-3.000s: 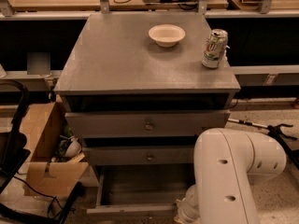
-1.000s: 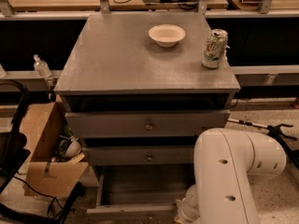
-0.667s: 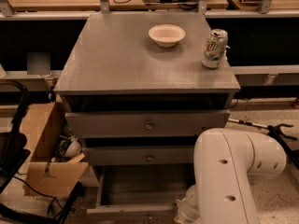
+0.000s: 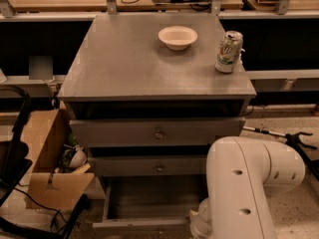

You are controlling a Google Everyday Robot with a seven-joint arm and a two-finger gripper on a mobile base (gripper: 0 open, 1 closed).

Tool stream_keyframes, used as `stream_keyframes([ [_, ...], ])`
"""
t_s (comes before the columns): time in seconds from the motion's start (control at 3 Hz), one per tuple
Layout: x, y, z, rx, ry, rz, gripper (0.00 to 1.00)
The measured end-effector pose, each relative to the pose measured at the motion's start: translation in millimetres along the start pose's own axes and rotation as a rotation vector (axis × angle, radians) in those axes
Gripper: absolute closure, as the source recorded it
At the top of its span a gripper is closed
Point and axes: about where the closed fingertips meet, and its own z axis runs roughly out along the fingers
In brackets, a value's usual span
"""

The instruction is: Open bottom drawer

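The grey cabinet (image 4: 149, 68) fills the middle of the view, just as it did a moment ago; nothing on or around it has shifted. My white arm (image 4: 244, 183) bends down in front of its lower right side, in the same pose as before, and my wrist (image 4: 200, 222) ends at the bottom edge of the view, just beside the right end of the bottom drawer (image 4: 149, 203). My gripper shows only partly at that edge, so I cannot tell whether it is spread or pressed together. The bottom drawer stands pulled out from the cabinet, as far as it was earlier, with its dark inside open to view and its front panel along the lower edge. Above it the middle drawer (image 4: 149, 167) and the top drawer (image 4: 154, 132) sit shut. To the left, on the floor, an open cardboard box (image 4: 47, 183) leans beside the cabinet, unmoved. On the cabinet top the white bowl (image 4: 178, 36) sits toward the back, and the can (image 4: 229, 52) stands upright near the right edge, well apart from the bowl. A small round knob (image 4: 159, 133) marks the top drawer's centre.
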Motion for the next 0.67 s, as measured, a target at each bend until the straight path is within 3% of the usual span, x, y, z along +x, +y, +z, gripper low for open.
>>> stream_keyframes([
  [0.33, -1, 1, -3, -0.006, 0.008, 0.001, 0.0],
  [0.67, 0, 11, -19, -0.019, 0.083, 0.037, 0.19],
])
